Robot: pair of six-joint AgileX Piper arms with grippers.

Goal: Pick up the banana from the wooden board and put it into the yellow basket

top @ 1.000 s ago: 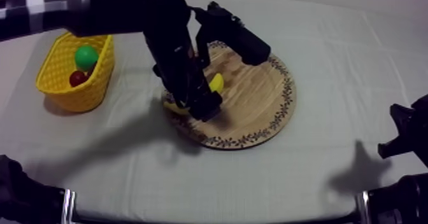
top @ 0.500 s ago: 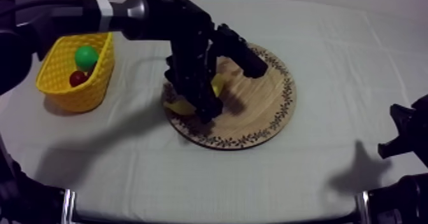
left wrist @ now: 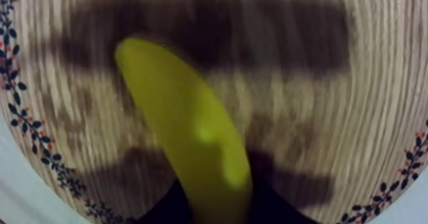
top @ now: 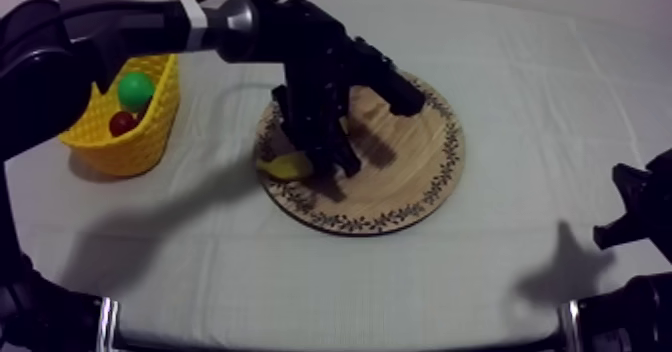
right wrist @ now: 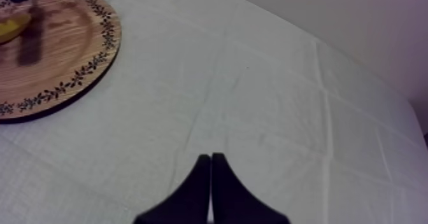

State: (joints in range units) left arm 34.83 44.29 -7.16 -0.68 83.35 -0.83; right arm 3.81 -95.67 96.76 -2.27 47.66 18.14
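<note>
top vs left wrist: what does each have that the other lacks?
Top, not wrist: basket holding a green fruit and a small red fruit, the cloth, left gripper at the board's left part, right arm low at its side. Wrist, not top: the banana's length, one end between the black fingers. Both: banana, board with patterned rim.

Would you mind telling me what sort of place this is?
Probably a robot test bench: a robot arm over a cloth-covered table, a toy banana, a wooden board, and a yellow basket holding toy fruit.
</note>
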